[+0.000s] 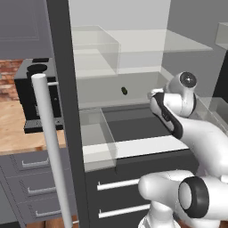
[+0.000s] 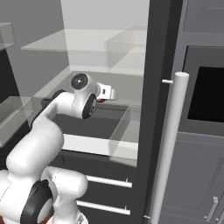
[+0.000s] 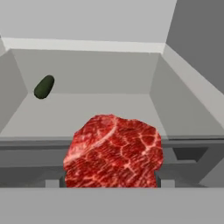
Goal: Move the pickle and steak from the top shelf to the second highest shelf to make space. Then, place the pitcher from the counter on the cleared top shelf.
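Observation:
The steak (image 3: pixel 113 151), a marbled red slab, sits low in the hand view, right in front of the camera and covering the fingertips. My gripper (image 2: pixel 111 93) is inside the open fridge, shut on the steak (image 2: pixel 101 100), of which a red edge shows below the hand. The small dark green pickle (image 3: pixel 43 86) lies at the back left of a pale shelf ahead of the hand, against the rear wall (image 1: pixel 124 91). The top shelf (image 1: pixel 147 40), glass with a clear bin at its left end, is above the hand. The pitcher is out of view. The counter (image 1: pixel 13 127) lies left of the fridge.
A black coffee machine (image 1: pixel 38 93) stands on the counter. The fridge door edge and its white bar handle (image 1: pixel 51 147) stand at the left. Clear drawer bins (image 2: pixel 124 135) sit below the hand. An oven front (image 2: pixel 208 96) is at the right.

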Controlling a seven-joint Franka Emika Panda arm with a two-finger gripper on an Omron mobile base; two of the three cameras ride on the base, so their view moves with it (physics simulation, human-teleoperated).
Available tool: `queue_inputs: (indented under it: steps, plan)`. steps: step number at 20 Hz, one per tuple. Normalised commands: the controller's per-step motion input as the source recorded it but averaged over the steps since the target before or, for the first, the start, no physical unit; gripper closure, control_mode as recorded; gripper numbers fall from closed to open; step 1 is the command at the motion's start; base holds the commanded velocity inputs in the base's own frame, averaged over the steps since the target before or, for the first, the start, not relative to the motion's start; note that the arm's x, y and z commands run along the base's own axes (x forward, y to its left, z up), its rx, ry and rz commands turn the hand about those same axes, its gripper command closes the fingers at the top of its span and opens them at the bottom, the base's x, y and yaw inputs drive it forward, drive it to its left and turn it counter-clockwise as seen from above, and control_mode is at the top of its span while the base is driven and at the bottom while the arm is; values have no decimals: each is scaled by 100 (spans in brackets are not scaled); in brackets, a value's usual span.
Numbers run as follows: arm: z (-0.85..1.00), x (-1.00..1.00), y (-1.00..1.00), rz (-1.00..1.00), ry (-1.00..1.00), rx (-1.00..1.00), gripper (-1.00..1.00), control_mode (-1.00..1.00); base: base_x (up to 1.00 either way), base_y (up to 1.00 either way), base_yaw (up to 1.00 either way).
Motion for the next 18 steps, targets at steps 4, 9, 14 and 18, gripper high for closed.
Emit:
queue_inputs:
  steps: [4,9,14,18]
  plan:
    - [-38,61,-11,0,0,0,100,-100,0,0,0]
    - [-45,55,-7,0,0,0,100,-100,0,0,0]
    - [-14,66,-9,0,0,0,100,-100,0,0,0]
    - [-3,73,-4,0,0,0,100,-100,0,0,0]
